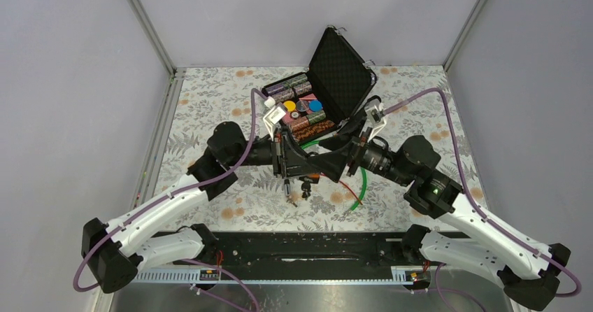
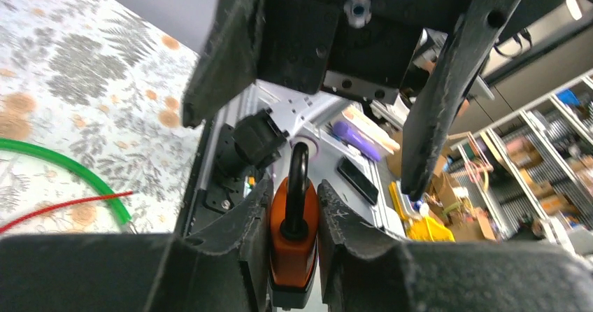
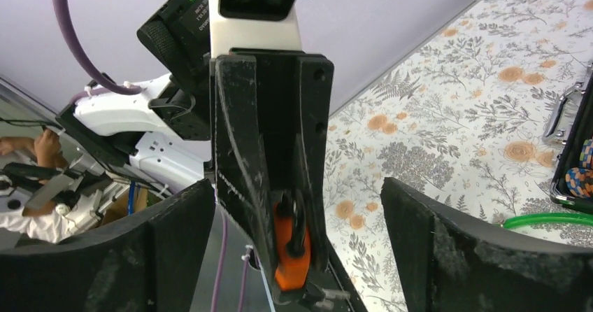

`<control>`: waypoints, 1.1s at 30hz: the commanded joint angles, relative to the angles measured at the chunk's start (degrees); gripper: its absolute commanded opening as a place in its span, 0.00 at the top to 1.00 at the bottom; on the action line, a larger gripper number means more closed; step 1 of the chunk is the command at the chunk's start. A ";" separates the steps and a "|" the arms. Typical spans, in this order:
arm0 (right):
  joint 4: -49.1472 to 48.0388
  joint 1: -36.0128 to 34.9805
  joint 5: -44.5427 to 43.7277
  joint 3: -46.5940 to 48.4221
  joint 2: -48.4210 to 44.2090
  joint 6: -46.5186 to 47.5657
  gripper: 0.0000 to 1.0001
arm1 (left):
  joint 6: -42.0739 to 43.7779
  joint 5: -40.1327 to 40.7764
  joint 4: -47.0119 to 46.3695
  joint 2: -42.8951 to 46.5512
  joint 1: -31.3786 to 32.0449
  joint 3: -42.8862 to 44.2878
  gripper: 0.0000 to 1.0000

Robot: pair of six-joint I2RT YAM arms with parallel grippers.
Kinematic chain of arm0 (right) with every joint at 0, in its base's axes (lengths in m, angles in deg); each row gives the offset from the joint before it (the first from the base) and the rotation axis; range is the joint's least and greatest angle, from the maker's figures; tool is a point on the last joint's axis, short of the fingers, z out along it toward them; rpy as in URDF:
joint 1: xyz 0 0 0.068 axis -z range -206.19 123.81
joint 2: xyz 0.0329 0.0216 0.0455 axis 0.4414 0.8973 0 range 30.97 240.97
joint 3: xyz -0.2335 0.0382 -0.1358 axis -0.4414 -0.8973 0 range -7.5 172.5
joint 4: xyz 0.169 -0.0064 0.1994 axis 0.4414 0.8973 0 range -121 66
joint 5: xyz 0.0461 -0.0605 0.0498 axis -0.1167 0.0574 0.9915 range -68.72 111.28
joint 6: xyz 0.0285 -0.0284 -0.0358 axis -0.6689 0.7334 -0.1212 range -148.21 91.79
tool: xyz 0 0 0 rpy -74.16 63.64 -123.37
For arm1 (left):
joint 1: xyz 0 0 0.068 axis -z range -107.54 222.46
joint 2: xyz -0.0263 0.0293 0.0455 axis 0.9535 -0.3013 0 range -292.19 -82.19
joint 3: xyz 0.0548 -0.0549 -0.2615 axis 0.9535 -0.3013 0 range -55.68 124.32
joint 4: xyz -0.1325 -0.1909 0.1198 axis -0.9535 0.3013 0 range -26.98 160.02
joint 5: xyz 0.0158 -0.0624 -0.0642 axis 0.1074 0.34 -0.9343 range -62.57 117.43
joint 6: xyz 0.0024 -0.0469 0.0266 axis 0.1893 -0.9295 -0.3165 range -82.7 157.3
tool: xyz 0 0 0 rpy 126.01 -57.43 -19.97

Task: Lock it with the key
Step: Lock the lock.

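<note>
from above, the left end effector [image 1: 290,159] and the right end effector [image 1: 340,160] meet nose to nose over the counter [image 1: 210,95], and the lock shows just below them.

in the left wrist view, the left end effector is narrowed onto an orange padlock [image 2: 294,245]. it clamps the body, with the shackle pointing away.

in the right wrist view, the right end effector gapes wide and holds nothing, a finger on either side of the left one. a silvery stub at the padlock's bottom may be the key [image 3: 334,295], but we cannot confirm it. we judge the locking turn not yet done.
</note>
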 commanded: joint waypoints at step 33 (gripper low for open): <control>-30.90 -0.19 12.85 -6.60 9.07 -7.91 0.51 | 0.24 26.55 -10.71 11.08 -1.07 0.25 1.00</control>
